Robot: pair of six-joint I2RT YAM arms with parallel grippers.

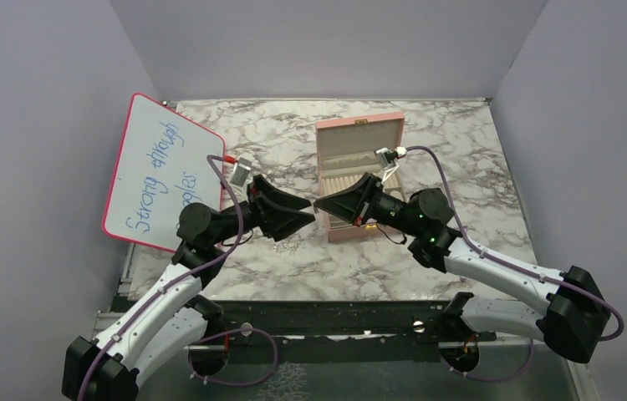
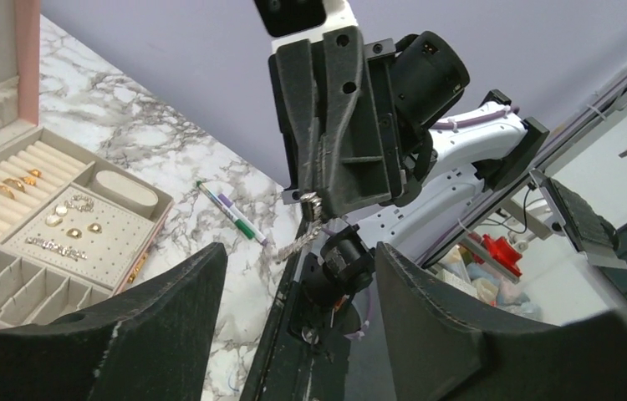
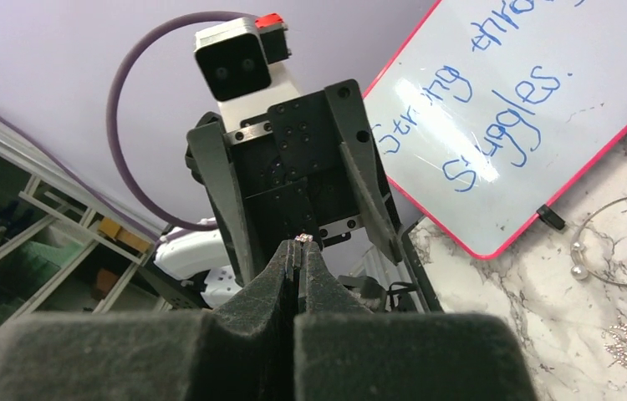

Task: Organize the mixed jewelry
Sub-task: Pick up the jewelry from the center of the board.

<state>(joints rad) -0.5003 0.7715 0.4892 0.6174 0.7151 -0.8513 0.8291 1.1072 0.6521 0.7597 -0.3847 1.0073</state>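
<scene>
The right end effector [image 2: 314, 203] is pinched fully closed on the top of a short glittering silver strand [image 2: 297, 239]. In the left wrist view the strand hangs from the tips, its long axis slanting down toward the lower left. The left end effector [image 1: 306, 210] faces it tip to tip at the centre of the top view, fingers spread wide with nothing between them. The strand dangles in line with that gap, so the left arm is the nearer free one. A handover looks likely. The open pink jewelry box [image 1: 359, 125] lies just behind the right end effector, gold rings [image 2: 9, 185] already in its slots. A thin silver hoop [image 3: 578, 249] lies on the marble desk [image 1: 477, 150], at the right edge of the right wrist view.
</scene>
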